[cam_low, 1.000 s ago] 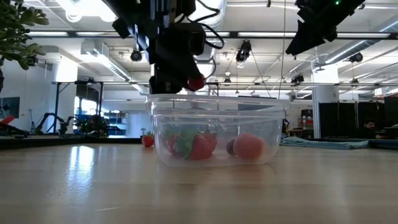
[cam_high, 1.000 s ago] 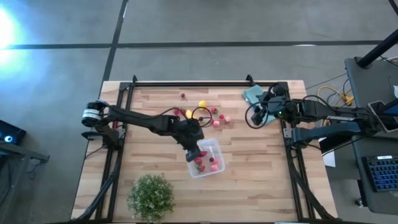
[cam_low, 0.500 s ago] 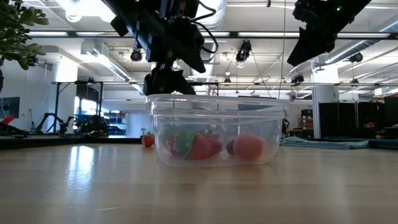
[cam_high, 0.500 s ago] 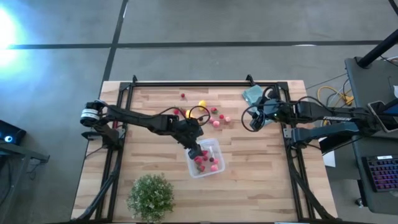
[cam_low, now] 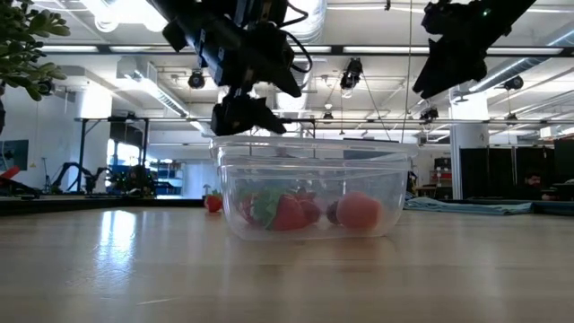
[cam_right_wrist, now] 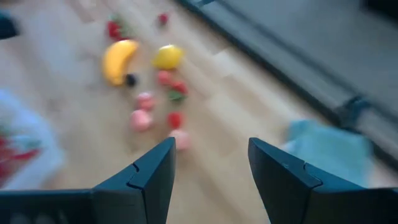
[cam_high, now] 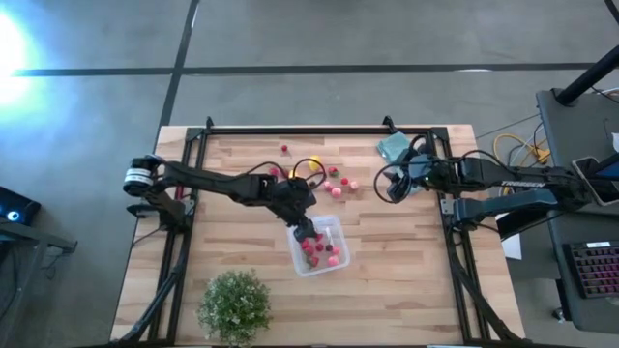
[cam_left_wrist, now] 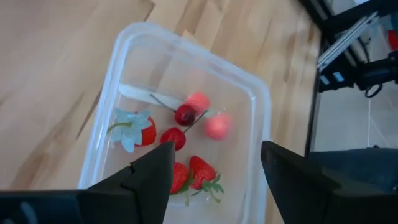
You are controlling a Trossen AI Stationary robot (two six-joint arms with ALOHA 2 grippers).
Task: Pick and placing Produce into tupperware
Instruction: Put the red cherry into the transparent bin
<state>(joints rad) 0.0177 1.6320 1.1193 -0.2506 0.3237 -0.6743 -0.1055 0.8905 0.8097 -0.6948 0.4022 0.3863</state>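
Left claw (cam_left_wrist: 214, 171) above the tupperware (cam_high: 317, 247), fingers now parted and empty where a second ago they pinched a red berry; that piece has dropped among the produce (cam_left_wrist: 186, 134) directly below. Right claw (cam_right_wrist: 211, 168), half open and holding nothing, hovers beside the loose fruit (cam_high: 334, 182) left on the tabletop (cam_high: 406, 271), next to collect
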